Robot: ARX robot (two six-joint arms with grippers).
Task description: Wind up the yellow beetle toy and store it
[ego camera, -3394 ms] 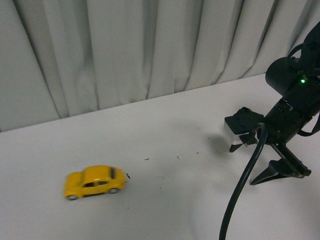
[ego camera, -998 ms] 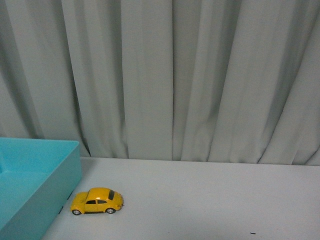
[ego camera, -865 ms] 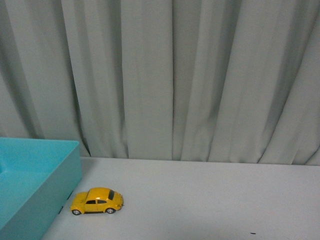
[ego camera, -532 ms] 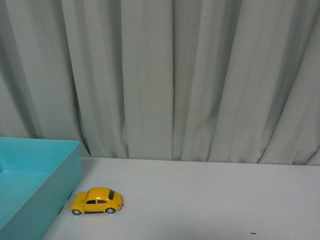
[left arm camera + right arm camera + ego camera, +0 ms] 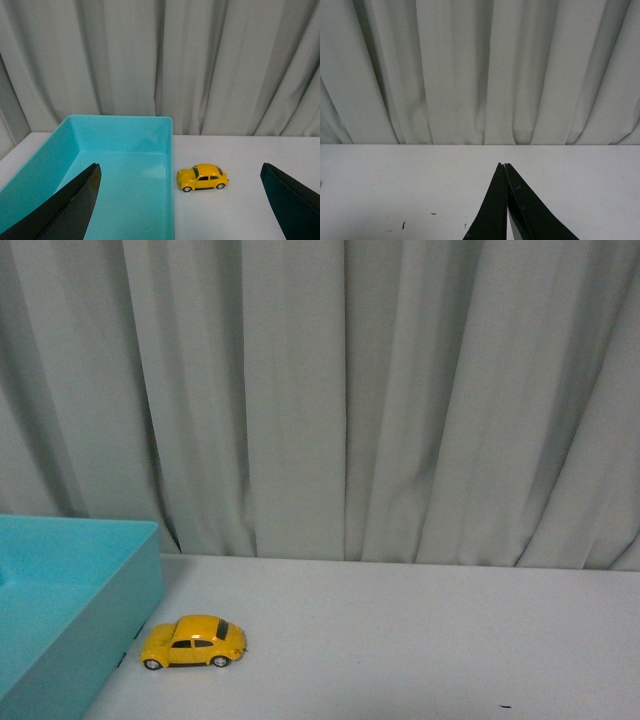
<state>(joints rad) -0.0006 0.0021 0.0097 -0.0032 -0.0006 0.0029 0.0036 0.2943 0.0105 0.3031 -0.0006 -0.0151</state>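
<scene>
Nearest in, the left gripper [image 5: 178, 167] hangs with its fingers spread wide, nothing between them, and the right gripper [image 5: 503, 167] has its fingers pressed together and empty; neither arm shows in the front view. Ahead of the left gripper, the yellow beetle toy [image 5: 194, 641] stands on its wheels on the white table [image 5: 420, 640], at about 7 o'clock in the front view. The teal bin [image 5: 150, 540] is just beside it at its 9 o'clock, a narrow gap between bumper and wall. That closeness is the likeliest trouble. A wide-open descent could put one finger on the bin's rim, tipping or shoving the bin. The toy is free to roll, so an off-centre touch could send it away – or wedge it against the wall. Its glossy, rounded shell may squirt out of a grip taken high on the roof. Beyond, at 12 o'clock, the grey curtain [image 5: 350, 390] hides the table's far edge; a wound toy let go that way might run under it.
</scene>
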